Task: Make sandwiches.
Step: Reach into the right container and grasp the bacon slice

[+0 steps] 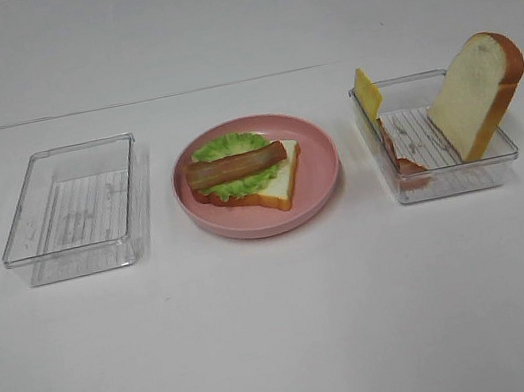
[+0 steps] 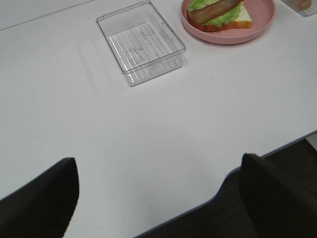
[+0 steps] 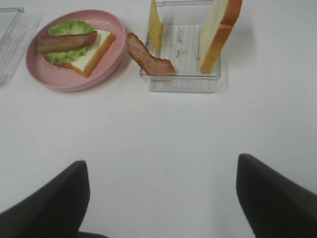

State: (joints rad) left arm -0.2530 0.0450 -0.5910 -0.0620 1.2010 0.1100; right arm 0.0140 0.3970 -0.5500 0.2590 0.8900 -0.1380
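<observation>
Broadly, a white table (image 1: 286, 334) carries everything. Both arms sit back at its near edge. The left gripper (image 2: 158, 198) hovers over bare tabletop with its dark fingers (image 2: 42, 198) spread wide and nothing between them. The right gripper (image 3: 161, 198) is likewise wide open and holds nothing.

Two clear boxes stand on the table with a pink plate (image 1: 317, 161) between them. The left box (image 1: 80, 203) is on the left arm's side, just beside the plate, and its ribbed floor shows through. The right box (image 1: 442, 182) is on the right arm's side, a little apart from the plate.

The sandwich (image 1: 243, 174) is only part built and lies on the plate, toward the left box. Its bottom slice (image 1: 285, 184), white with an orange-brown crust, lies flat. The lettuce (image 1: 228, 145) is spread over it, its ruffled edge hanging past the bread. One bacon strip (image 1: 236, 165) lies across the lettuce.

A second slice (image 1: 472, 93) stands on edge in the right box, leaning against the wall away from the plate and rising well above the rim. The cheese (image 1: 365, 91) stands upright against the plate-side wall at the far corner. A second bacon strip (image 3: 146, 58) leans on that same wall nearer the front, its upper end poking over the rim.
</observation>
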